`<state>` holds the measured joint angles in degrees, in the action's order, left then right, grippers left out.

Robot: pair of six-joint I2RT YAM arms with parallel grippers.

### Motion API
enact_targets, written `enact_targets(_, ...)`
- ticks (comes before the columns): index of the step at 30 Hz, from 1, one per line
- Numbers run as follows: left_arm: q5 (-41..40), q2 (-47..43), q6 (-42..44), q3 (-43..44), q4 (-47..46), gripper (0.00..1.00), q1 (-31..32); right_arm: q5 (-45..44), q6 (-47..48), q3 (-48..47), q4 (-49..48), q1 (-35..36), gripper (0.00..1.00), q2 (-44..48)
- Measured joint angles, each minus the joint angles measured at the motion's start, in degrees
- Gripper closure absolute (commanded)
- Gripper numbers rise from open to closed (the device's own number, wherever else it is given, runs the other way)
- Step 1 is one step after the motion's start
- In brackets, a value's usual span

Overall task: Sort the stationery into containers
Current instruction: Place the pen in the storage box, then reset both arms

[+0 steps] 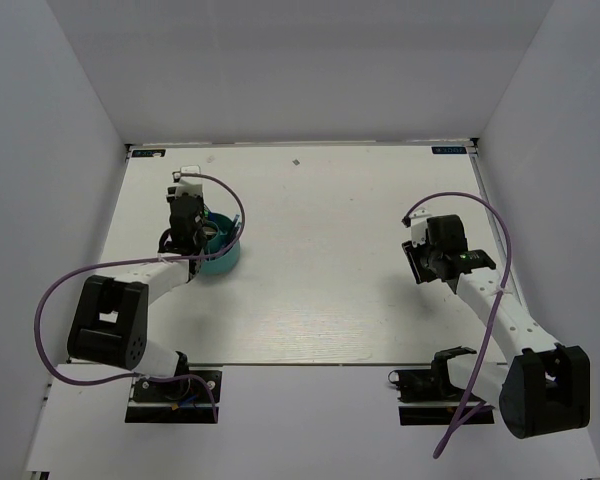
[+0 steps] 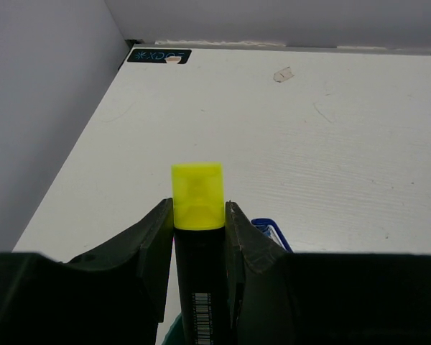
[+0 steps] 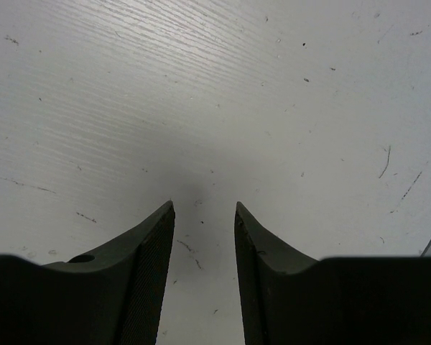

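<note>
One yellow-black highlighter (image 2: 197, 188) is pinched between the fingers of the left gripper (image 2: 199, 208). The jaws press on the black barrel just below the yellow cap. Its long axis runs across the fingers, about upright. The capped end sticks out above the fingers and points up, while the barcoded barrel hangs down below the fingers. In the overhead view this gripper sits over the round teal organiser (image 1: 226, 262) at the left of the table. A sliver of the organiser's teal rim shows under the fingers in the left wrist view, but whether the highlighter's lower end reaches it cannot be told. A small blue-edged piece (image 2: 271, 231) peeks out just right of the right-hand finger, too hidden to identify. The right gripper (image 3: 205, 208) is well apart at the right side of the table, its jaws parted with nothing between them and only bare tabletop below.
</note>
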<state>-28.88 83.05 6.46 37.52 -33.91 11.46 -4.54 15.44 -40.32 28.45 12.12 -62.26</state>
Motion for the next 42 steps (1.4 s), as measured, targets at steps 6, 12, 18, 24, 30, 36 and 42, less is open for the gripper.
enact_targets(6,-0.1,0.0,-0.5,-2.4,-1.8,0.98,1.0,0.0,0.0,0.0,0.0,0.0,0.57,0.0)
enact_targets(12,-0.7,0.0,-0.5,-4.5,-3.0,0.80,2.2,0.0,0.0,0.0,0.0,0.0,0.56,0.0)
enact_targets(18,-2.4,0.0,-0.3,-5.9,-4.3,0.60,3.3,0.0,0.1,0.0,0.0,0.0,0.54,0.0)
enact_targets(24,-3.6,-1.2,-0.1,-6.2,-3.8,0.46,3.8,0.0,0.1,0.0,0.0,0.0,0.54,0.0)
enact_targets(30,-4.4,-4.7,0.5,-6.2,-3.2,0.42,4.0,0.1,0.1,0.2,0.0,0.0,0.54,0.4)
enact_targets(36,-5.7,-8.1,1.0,-6.0,-0.7,0.89,4.5,0.3,0.0,0.7,0.0,0.0,0.37,0.8)
enact_targets(42,-4.1,-18.9,-7.0,3.2,24.8,0.09,7.0,1.9,-0.2,0.5,0.5,0.0,0.11,0.4)
